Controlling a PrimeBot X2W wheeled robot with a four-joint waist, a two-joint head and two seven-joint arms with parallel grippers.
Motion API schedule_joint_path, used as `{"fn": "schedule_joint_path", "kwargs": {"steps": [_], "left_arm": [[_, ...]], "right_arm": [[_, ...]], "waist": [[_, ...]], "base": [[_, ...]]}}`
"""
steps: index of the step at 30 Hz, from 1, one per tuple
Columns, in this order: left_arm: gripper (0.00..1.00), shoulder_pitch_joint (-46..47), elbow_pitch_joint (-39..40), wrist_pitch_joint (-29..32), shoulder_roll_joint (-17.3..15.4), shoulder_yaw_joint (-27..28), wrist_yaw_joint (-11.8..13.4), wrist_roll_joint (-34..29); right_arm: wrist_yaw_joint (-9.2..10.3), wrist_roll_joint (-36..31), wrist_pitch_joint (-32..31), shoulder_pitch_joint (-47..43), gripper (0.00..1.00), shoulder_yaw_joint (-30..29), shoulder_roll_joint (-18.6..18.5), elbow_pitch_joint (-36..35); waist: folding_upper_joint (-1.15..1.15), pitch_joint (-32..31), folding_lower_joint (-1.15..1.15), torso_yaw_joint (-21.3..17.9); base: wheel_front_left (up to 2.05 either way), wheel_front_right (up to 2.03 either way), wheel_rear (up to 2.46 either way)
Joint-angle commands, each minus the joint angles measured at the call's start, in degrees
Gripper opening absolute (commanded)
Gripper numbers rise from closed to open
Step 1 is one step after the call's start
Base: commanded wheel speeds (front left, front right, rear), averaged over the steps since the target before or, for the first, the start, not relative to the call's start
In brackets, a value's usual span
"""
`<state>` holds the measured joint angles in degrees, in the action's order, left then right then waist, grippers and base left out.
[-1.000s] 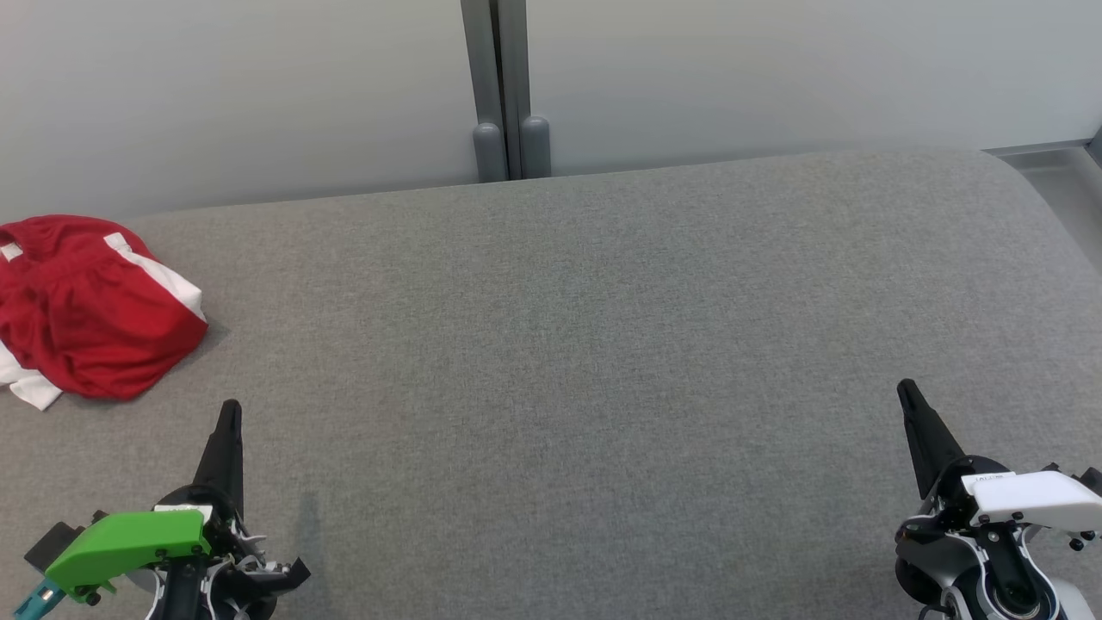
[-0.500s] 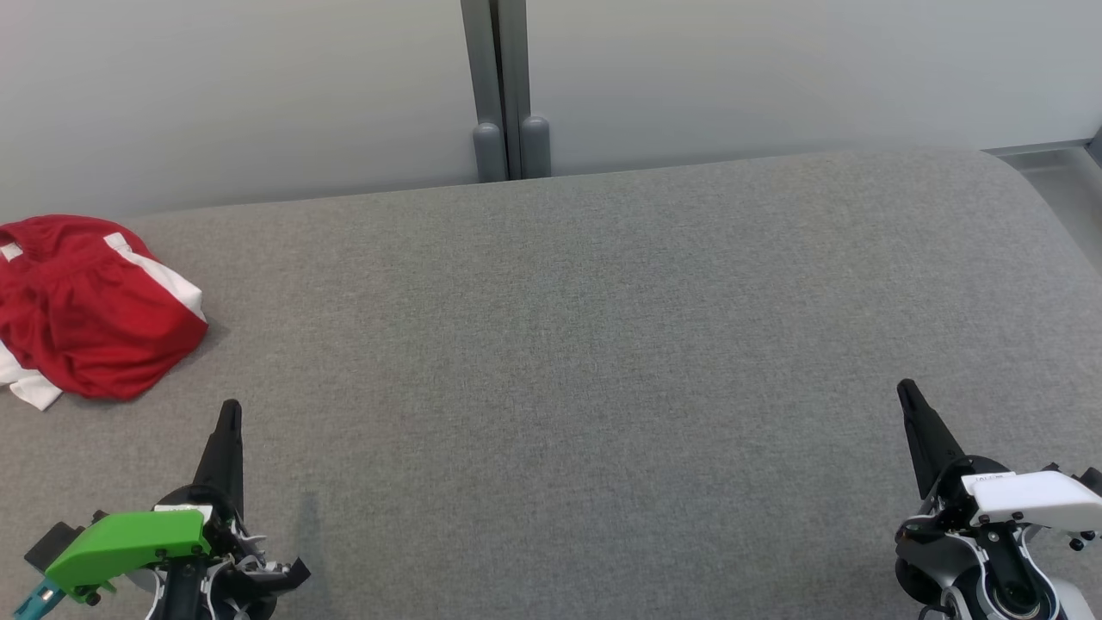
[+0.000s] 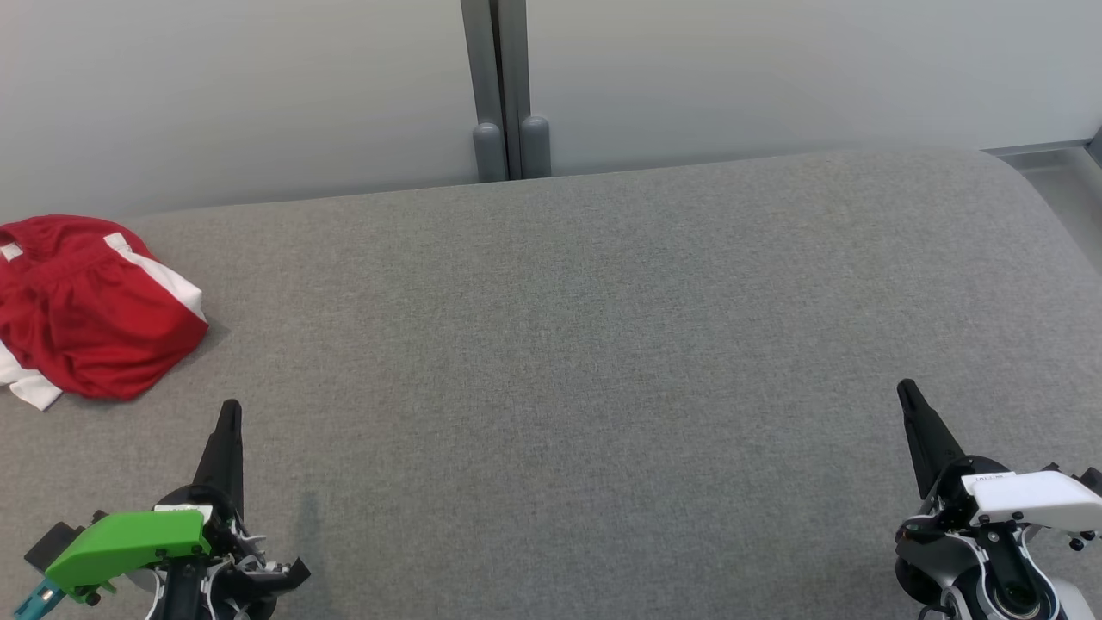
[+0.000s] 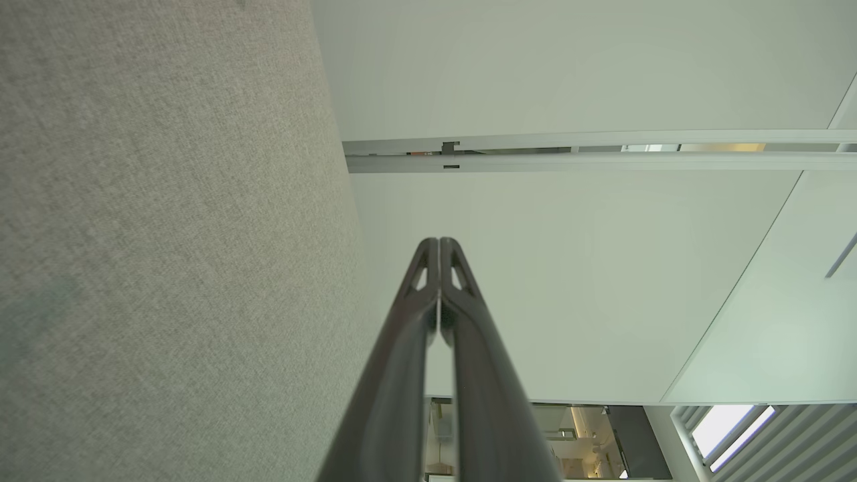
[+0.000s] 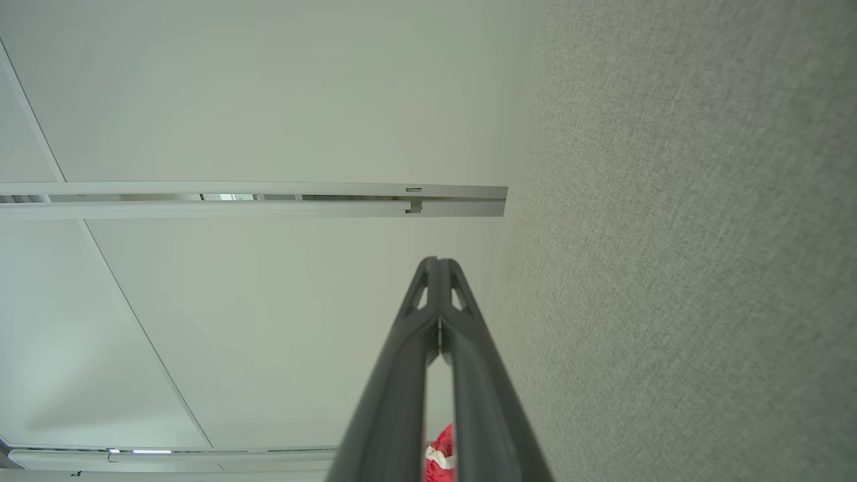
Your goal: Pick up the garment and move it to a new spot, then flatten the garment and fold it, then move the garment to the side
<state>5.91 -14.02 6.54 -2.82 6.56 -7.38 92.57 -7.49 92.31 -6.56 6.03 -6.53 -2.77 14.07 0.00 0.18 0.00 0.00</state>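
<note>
- Padded surface (image 3: 603, 344): a broad grey pad in a coarse woven fabric, with a rounded far-right corner. Most of it lies bare. Judgement: the bare middle is the likely room for spreading and folding.
- Wall panels (image 3: 258, 86): smooth, pale and matt. They stand behind the far edge and are split by a grey post (image 3: 504, 86).
- Garment (image 3: 86, 319): a pair of soft red shorts with white side parts. It is bunched in a rumpled heap at the far left of the pad, partly cut by the frame edge. Nothing touches it. Judgement: it awaits pick-up, and no step is done yet.
- Left gripper (image 3: 230, 406): near left, just near of the heap but apart from it. The long dark tapered fingers are pressed together and hold nothing.
- Right gripper (image 3: 906, 389): near right, well apart from the garment. The fingers are likewise closed on nothing, with the tips meeting. Judgement: both arms are parked at rest.
</note>
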Motion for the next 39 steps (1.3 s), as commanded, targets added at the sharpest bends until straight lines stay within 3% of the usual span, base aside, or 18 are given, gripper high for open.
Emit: {"fn": "schedule_joint_path", "kwargs": {"steps": [1, 39], "left_arm": [[0.0, 0.8, 0.1, 0.1, -0.2, 0.0, -0.3, -0.4], [0.0, 0.8, 0.0, 0.1, -0.2, 0.0, -0.3, -0.4]], "right_arm": [[0.0, 0.2, -0.1, 0.4, 0.0, 0.0, -0.2, -0.2], [0.0, 0.2, -0.1, 0.4, 0.0, 0.0, -0.2, -0.2]], "waist": [[0.0, 0.0, 0.0, 0.0], [0.0, 0.0, 0.0, 0.0]], "base": [[0.0, 0.0, 0.0], [0.0, 0.0, 0.0]]}}
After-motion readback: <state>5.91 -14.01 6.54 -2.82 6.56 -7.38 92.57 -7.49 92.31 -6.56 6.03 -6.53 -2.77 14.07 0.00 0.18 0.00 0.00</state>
